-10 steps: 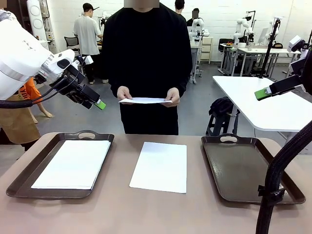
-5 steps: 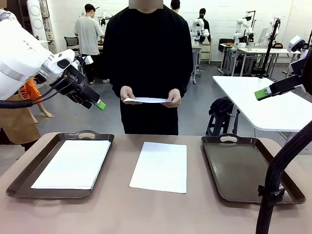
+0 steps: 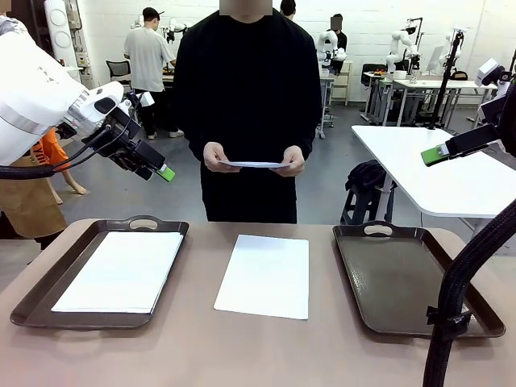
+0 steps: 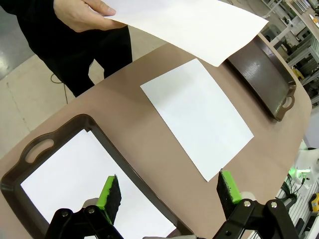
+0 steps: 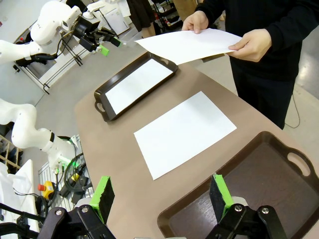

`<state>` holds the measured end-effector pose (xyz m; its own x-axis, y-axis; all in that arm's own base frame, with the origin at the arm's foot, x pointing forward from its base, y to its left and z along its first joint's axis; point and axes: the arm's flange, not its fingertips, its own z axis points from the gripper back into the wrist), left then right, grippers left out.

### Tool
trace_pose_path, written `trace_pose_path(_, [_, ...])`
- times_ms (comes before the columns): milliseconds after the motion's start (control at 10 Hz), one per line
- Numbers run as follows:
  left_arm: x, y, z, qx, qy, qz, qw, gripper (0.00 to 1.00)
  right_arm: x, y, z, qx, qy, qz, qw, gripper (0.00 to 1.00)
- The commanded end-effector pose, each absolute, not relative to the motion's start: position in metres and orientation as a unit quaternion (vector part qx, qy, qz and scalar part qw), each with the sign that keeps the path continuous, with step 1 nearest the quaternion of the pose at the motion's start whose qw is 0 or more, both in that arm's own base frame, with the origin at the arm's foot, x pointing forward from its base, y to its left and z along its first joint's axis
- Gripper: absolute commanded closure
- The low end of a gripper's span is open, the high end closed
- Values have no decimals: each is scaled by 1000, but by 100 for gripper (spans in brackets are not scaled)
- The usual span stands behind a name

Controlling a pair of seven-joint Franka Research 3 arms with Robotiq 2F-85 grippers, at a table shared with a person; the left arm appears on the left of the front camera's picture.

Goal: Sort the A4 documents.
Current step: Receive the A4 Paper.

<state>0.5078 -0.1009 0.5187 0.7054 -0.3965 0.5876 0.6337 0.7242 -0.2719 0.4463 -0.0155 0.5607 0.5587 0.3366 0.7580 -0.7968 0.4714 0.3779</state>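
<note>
I am holding my left gripper [image 4: 168, 193] wide open and empty, its green pads spread at the bottom of the left wrist view. In the front view it is hanging at upper left, well above the table [image 3: 266, 351]. My right gripper [image 5: 161, 195] is also standing wide open with nothing between its pads, at the bottom of the right wrist view. The right tray [image 3: 403, 282] is lying below it, its dark floor bare at lower right of the front view.

Three white A4 documents are showing. The middle sheet [image 3: 264, 276] is lying flat on the table in the centre of the front view, between the two trays and touching neither. The trayed sheet [image 3: 121, 271] is lying inside the left tray [image 3: 145, 223] at lower left. The held sheet [image 3: 254, 164] is being kept nearly level at upper centre by the person's hands [image 3: 292, 160], beyond the table's far edge.

I am judging the risks as follows. The middle sheet is thin and flush with the table, so my pads could skid over it, push it away or crease it instead of lifting it. The held sheet is sagging and unsupported, so a reach for it could buckle it or bring my pads against the person's fingers. A careless drop could also knock the trayed sheet askew.
</note>
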Motion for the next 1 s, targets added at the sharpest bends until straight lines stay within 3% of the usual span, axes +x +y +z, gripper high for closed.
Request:
trace_pose_path(0, [508, -100, 519, -232, -257, -286, 893, 0, 446, -15, 561, 376, -310, 355, 798, 0])
trace_pose_path(900, [508, -100, 519, -232, -257, -286, 893, 0, 446, -15, 561, 376, -310, 355, 798, 0])
